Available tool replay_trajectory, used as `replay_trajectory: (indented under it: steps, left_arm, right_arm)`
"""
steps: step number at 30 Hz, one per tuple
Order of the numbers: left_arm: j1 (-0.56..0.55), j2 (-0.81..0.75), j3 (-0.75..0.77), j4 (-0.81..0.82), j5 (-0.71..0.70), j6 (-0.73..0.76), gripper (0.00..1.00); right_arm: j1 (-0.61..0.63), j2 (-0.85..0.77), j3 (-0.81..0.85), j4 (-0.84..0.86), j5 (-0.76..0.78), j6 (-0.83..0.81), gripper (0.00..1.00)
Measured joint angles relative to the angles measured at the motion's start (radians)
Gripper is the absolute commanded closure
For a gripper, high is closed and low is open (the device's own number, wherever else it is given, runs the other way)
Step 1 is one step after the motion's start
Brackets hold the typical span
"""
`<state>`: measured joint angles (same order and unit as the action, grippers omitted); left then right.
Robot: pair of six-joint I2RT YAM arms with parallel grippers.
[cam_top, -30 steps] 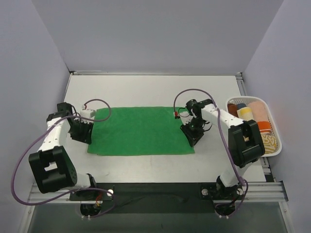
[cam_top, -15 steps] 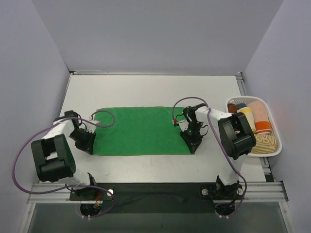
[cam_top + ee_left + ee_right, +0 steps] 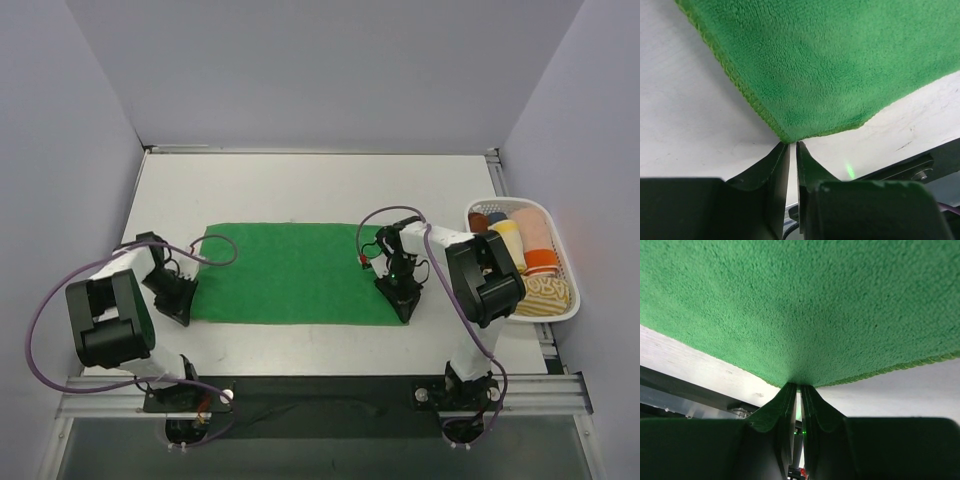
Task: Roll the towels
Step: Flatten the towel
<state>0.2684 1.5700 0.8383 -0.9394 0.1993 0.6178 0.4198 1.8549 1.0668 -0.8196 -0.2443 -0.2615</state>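
Observation:
The bright green towel [image 3: 290, 272] lies spread flat in the middle of the white table. My left gripper [image 3: 183, 308] is at its near left corner. In the left wrist view that corner of the green towel [image 3: 830, 65] runs down into the tips of the left gripper [image 3: 792, 144], whose jaws stand almost together without pinching it. My right gripper [image 3: 404, 306] is at the near right corner. There the edge of the green towel [image 3: 805, 305] puckers into the nearly shut jaws of the right gripper [image 3: 800, 386]. A pale yellow roll [image 3: 507, 236] lies in the basket.
A white slatted basket [image 3: 571, 303] stands at the table's right edge with several rolled cloths inside. Grey walls close in the table on the left, back and right. Cables loop from both wrists over the towel's side edges.
Both grippers have come down to the towel's near corners and stand slightly open at them. The left one moved nearer, and the right one shifted slightly toward the near edge.

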Motion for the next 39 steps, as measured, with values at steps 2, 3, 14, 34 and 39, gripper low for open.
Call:
replay_trajectory:
  steps: [2, 3, 14, 34, 39]
  left_arm:
    - [0.004, -0.026, -0.011, -0.008, 0.02, 0.03, 0.77]
    - [0.007, -0.045, -0.014, -0.018, 0.039, 0.048, 0.77]
    - [-0.034, -0.192, 0.073, -0.08, 0.167, 0.069, 0.76]
    - [-0.05, -0.043, -0.027, 0.056, -0.031, 0.001, 0.83]
    - [-0.047, -0.055, -0.038, 0.032, -0.047, 0.032, 0.74]
  right_arm:
    - [0.0, 0.0, -0.004, -0.008, 0.003, 0.0, 0.89]
    - [0.0, 0.0, -0.004, -0.009, 0.003, 0.0, 0.88]
    - [0.006, 0.007, 0.002, -0.014, 0.001, 0.0, 0.89]
    - [0.006, 0.072, 0.052, -0.076, 0.007, -0.021, 0.93]
    - [0.02, 0.071, 0.031, -0.09, -0.008, -0.043, 0.86]
